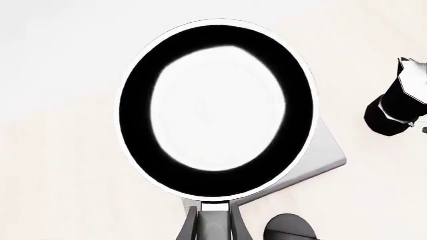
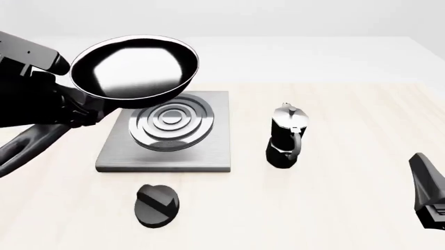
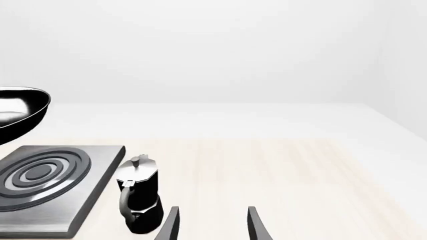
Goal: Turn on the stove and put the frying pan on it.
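The frying pan (image 2: pixel 135 67), glossy black and round, hangs tilted in the air above the back left of the stove (image 2: pixel 208 151), a grey slab with concentric burner rings. My left gripper (image 1: pixel 213 214) is shut on the pan's handle right behind the bowl (image 1: pixel 137 110). In the left wrist view the pan covers most of the stove; one corner (image 1: pixel 323 161) shows. The small round black knob (image 2: pixel 156 204) lies on the table in front of the stove. My right gripper (image 3: pixel 212 227) is open and empty, low at the front right (image 2: pixel 425 187).
A black-and-silver moka pot (image 2: pixel 286 136) stands upright just right of the stove; it also shows in the right wrist view (image 3: pixel 140 200) and the left wrist view (image 1: pixel 400 107). The light wooden table extends to the right of it.
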### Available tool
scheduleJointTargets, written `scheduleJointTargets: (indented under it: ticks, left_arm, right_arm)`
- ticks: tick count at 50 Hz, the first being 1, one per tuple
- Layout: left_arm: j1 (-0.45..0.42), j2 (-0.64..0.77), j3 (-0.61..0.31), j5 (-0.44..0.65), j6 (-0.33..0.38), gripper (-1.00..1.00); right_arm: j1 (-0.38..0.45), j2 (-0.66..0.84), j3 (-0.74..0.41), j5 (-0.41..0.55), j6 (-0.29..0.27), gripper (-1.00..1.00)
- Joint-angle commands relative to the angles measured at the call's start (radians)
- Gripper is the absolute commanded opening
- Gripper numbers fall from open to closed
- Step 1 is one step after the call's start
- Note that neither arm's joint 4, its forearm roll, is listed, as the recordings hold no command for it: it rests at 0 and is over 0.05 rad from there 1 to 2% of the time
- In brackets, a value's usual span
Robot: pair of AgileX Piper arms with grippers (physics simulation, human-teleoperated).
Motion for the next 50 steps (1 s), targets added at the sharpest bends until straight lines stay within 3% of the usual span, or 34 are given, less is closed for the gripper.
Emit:
scheduleJointTargets:
  ticks: [1, 10, 35, 50]
  left_arm:
    - [-0.017, 0.018, -0.032, 0.002, -0.016, -1.0]
    - [-0.028, 0.046, -0.024, -0.012, -0.061, -1.0]
    - [-0.058, 0.094, -0.016, -0.023, -0.063, -1.0]
    - [-0.074, 0.143, 0.01, -0.088, -0.061, -1.0]
  right_arm:
    - [0.0, -0.001, 0.0, 0.0, 0.0, 1.0]
    - [0.0, -0.001, 0.0, 0.0, 0.0, 1.0]
    - [0.0, 0.0, 0.0, 0.0, 0.0, 1.0]
    - [0.0, 0.001, 0.0, 0.0, 0.0, 1.0]
